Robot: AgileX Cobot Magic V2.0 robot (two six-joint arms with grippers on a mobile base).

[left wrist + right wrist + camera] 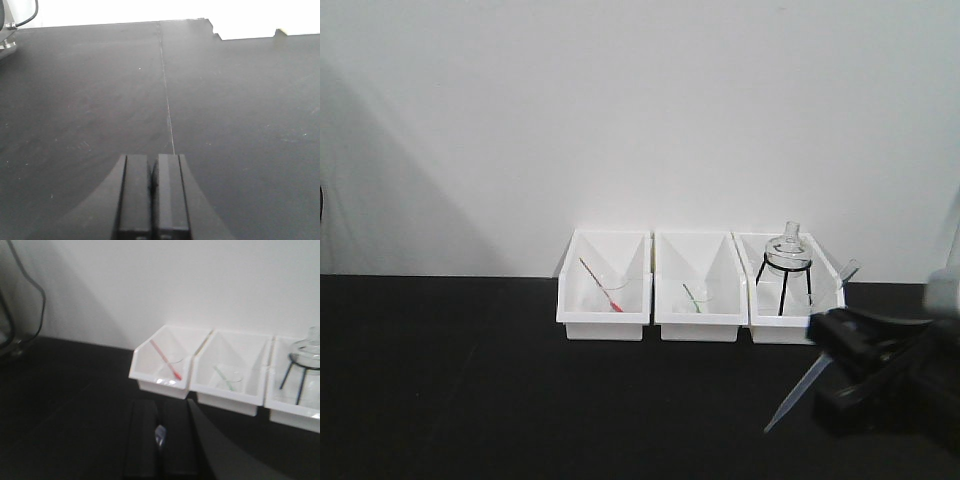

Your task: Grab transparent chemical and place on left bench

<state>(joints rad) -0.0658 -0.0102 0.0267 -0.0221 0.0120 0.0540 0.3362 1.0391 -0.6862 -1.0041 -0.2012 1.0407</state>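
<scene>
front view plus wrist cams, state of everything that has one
right gripper, shut on the transparent chemical
transparent chemical, held slanted, tip down, over the right bench
left gripper, shut, empty
red pipette, leaning in the left bin
green pipette, leaning in the middle bin
flask, upright on tripod in the right bin

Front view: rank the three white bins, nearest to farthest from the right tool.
1. Right bin, holding the tripod stand, beside the right tool.
2. Middle bin, with the green pipette.
3. Left bin, with the red pipette.
</scene>
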